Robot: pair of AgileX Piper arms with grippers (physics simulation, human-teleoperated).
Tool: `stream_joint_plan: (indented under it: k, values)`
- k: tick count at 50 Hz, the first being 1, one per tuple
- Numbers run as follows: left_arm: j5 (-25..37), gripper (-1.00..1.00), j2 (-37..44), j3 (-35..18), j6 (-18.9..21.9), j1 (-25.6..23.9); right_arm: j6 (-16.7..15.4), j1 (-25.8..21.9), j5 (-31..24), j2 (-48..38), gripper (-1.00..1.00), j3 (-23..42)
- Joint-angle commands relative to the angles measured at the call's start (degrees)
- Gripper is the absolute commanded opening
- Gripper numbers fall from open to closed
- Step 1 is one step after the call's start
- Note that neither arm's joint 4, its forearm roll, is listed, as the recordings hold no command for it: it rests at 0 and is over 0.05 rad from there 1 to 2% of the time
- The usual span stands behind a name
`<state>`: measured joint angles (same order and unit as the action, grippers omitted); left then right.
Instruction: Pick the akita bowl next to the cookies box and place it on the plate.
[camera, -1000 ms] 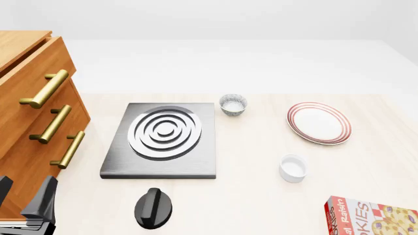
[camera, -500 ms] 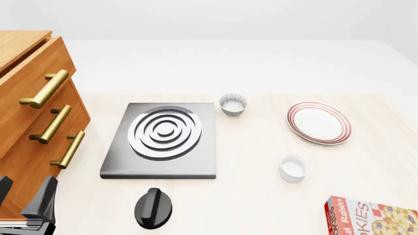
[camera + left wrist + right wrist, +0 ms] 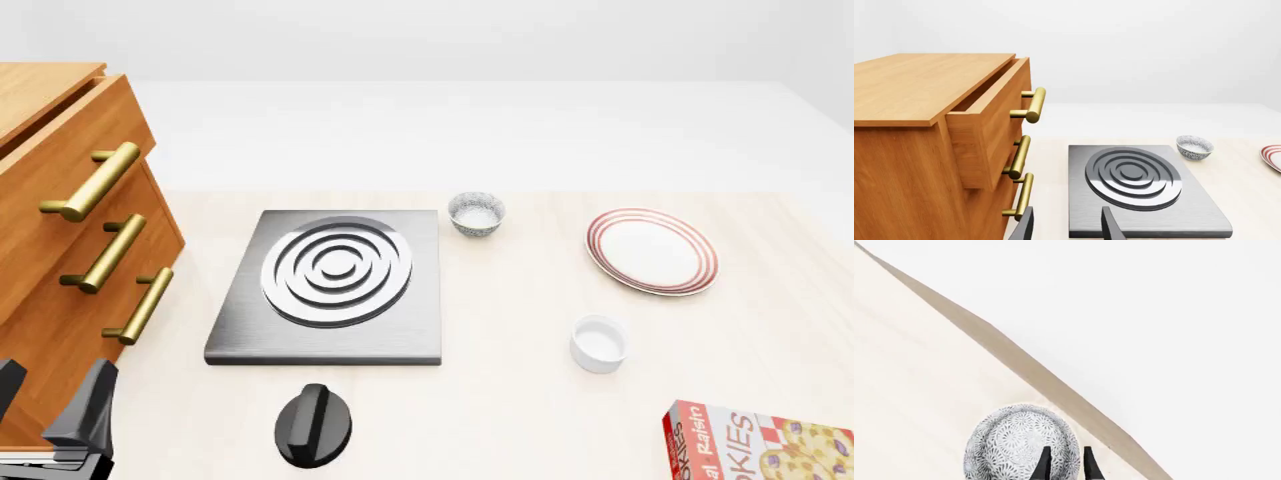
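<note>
1. Looking along the right fingers (image 3: 1066, 467), the akita bowl (image 3: 1017, 445) sits on the desk (image 3: 914, 390), close to the desk's edge. I think this is the right one, but the cookies box does not show in that view.
2. The right fingers are close together with a thin gap. They are right at the bowl, but I cannot tell if they pinch it.
3. The left fingers (image 3: 1067, 227) are apart and hold nothing.
4. In the front view, the cookies box (image 3: 758, 445) is at 5 o'clock on the desk. The plate (image 3: 651, 251) is at 12 o'clock from it. A look-alike bowl (image 3: 477, 213) sits at 7 o'clock from the plate; leave that one.
5. The akita bowl looks small, light, hard and smooth. It can slip, and it can chip if dropped.
6. The best place to hold is probably the thin rim, one finger inside and one outside. Squeeze gently and lift slowly.
</note>
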<state>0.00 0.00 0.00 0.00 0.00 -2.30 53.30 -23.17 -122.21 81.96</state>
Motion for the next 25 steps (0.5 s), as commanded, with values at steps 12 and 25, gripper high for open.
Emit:
stream_joint_plan:
  k: [12,25]
  values:
    - [0.0,1.00,0.0,0.0,0.0,0.0,0.1,-0.3,-0.9,-0.9,-1.00,0.8]
    - [0.0,1.00,0.0,0.0,0.0,0.0,3.8,-2.2,-0.3,5.0,-1.00,-1.5]
